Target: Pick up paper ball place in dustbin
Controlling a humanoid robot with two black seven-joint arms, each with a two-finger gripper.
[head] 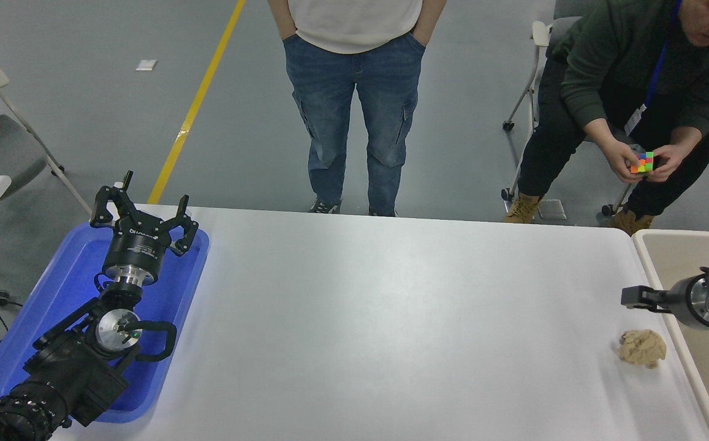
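the paper ball is seen lying on the table, just beside the dustbin, in which nothing can be made out. the right claw is held over the bin's rim, its spread impossible to tell. the left claw is parked wide apart above the blue tray.

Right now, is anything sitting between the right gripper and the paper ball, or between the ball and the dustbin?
Nothing visible. The paper ball lies alone on the white table, just below the right gripper in the picture. The dustbin is right beside it, only its rim between them.
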